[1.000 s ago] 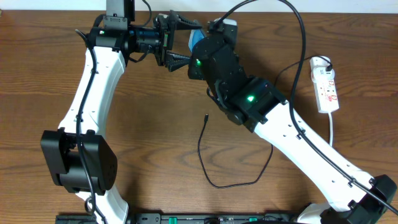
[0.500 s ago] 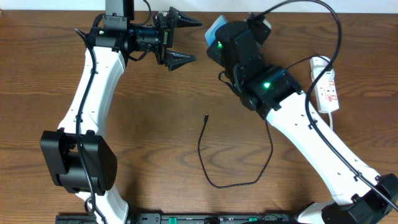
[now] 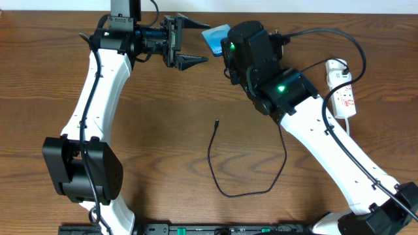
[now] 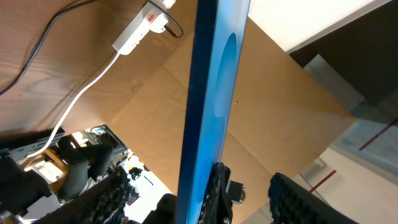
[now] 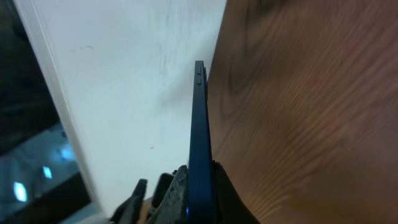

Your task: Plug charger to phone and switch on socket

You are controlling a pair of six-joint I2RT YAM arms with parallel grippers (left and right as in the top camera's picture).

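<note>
The phone [image 3: 215, 37], bright blue, hangs near the table's back edge, and my right gripper [image 5: 200, 186] is shut on its lower end. In the right wrist view it shows as a thin dark edge [image 5: 199, 118]. My left gripper [image 3: 199, 41] stands open beside it, and the phone [image 4: 208, 93] rises edge-on between its fingers with a gap on each side. The charger [image 3: 215, 122] lies loose on the wood as a thin black cable looping towards the front. The white socket [image 3: 343, 90] lies at the right edge.
The socket's thick white cord [image 3: 349, 140] runs from it towards the front. The right arm's black cable [image 3: 313, 32] arches over the back right. The socket [image 4: 140, 28] and its cord also show in the left wrist view.
The right arm has swung right and towards the back edge with the phone, which now faces upward. The left jaws have narrowed a little.
</note>
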